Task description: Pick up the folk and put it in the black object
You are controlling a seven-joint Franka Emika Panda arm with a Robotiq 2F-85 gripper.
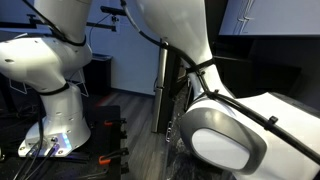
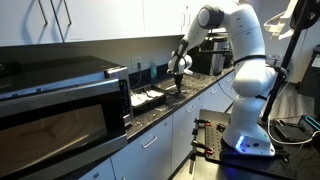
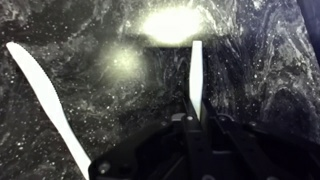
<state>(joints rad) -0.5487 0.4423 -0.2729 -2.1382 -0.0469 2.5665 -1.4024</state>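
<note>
In the wrist view my gripper (image 3: 195, 113) is shut on a thin white plastic utensil, the fork (image 3: 196, 72). Its free end sticks out past the fingertips above the dark speckled counter (image 3: 270, 60); the gripped end is hidden between the jaws. A second white plastic utensil (image 3: 42, 95) lies on the counter to the left, apart from the gripper. In an exterior view the gripper (image 2: 178, 74) hangs just above the counter (image 2: 185, 98). I cannot pick out the black object with certainty.
A microwave (image 2: 60, 105) stands at the near end of the counter, with a black tray of white things (image 2: 148, 97) beside it. A dark appliance (image 2: 205, 62) stands at the back behind the gripper. The robot's own arm (image 1: 230, 130) blocks most of an exterior view.
</note>
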